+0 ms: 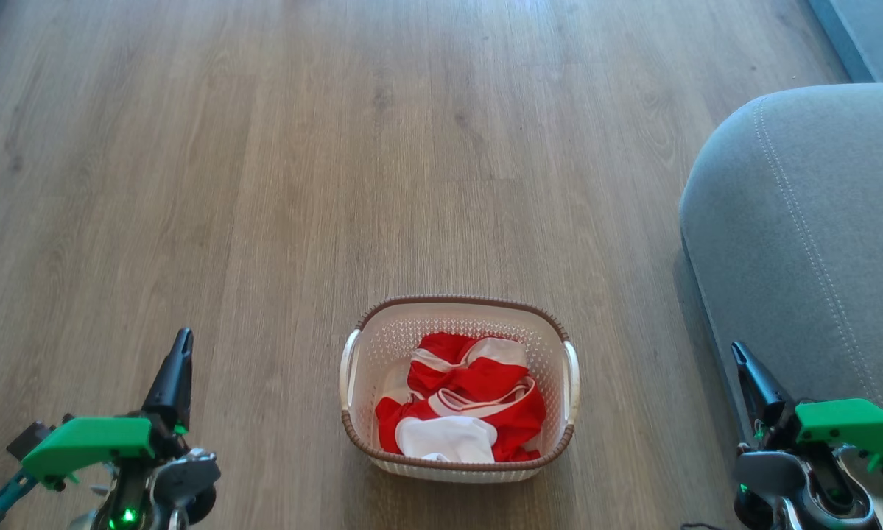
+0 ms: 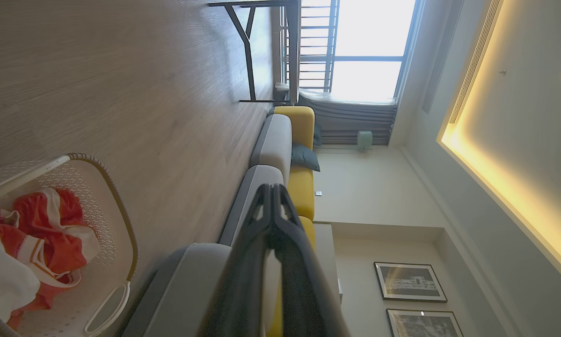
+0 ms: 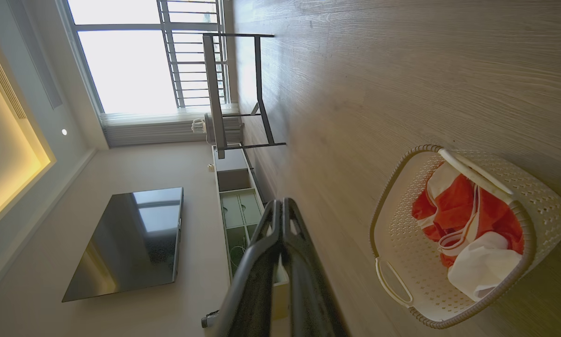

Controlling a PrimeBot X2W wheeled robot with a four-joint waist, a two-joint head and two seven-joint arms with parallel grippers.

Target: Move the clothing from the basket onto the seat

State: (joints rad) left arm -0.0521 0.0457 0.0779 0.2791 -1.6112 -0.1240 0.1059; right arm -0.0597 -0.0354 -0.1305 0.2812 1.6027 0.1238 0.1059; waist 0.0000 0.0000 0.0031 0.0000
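The red and white clothing (image 1: 465, 403) lies bunched inside the cream basket (image 1: 360, 327) on the wooden floor, low in the middle of the head view. The grey seat (image 1: 802, 243) fills the right side, its rounded corner a short way right of the basket. My left gripper (image 1: 180, 340) is shut and empty at the lower left, well left of the basket. My right gripper (image 1: 737, 350) is shut and empty at the lower right, in front of the seat's edge. The left wrist view shows the clothing (image 2: 41, 238), the basket (image 2: 116, 206) and the seat (image 2: 186, 281).
Bare wooden floor (image 1: 338, 147) stretches ahead and to the left of the basket. In the wrist views a dark-framed table (image 3: 233, 89) stands by a bright window, a black screen (image 3: 130, 238) hangs on a wall, and a yellow-backed sofa (image 2: 301, 154) runs away along the floor.
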